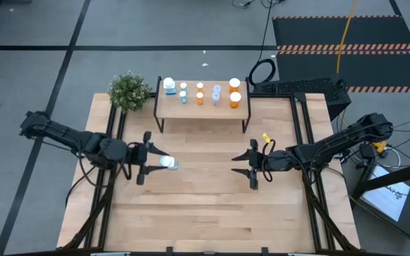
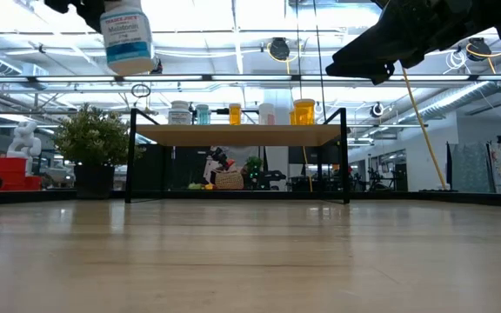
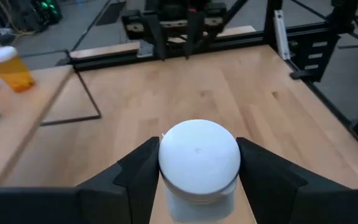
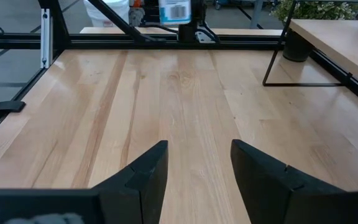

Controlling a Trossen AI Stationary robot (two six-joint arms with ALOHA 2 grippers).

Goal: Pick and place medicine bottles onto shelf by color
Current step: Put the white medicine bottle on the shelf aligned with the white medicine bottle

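White cap of a medicine bottle (image 3: 199, 155) fills the left wrist view, pinched between the two dark fingers (image 3: 138, 177) of the left gripper (image 1: 156, 163), which is closed on the bottle's sides. Low view shows this bottle (image 2: 127, 36) hanging clear above the tabletop (image 2: 250, 261), pale blue body, label facing out; it is well short of the shelf (image 1: 202, 108). Shelf already carries a row: white and pale blue bottles (image 1: 169, 87) toward the plant (image 1: 129, 91) end, then small orange ones, pale ones, and large orange bottles (image 1: 235, 94) at the other end. Right gripper (image 1: 253, 164) waits mid-table, fingers parted, nothing between them. Judgement: step in hand is the carry to the shelf. To do it well, keep the bottle upright, approach above board height so the base clears the front edge, and set it down in a bare gap beside the blue ones without nudging neighbours. Release only once the base sits flat.
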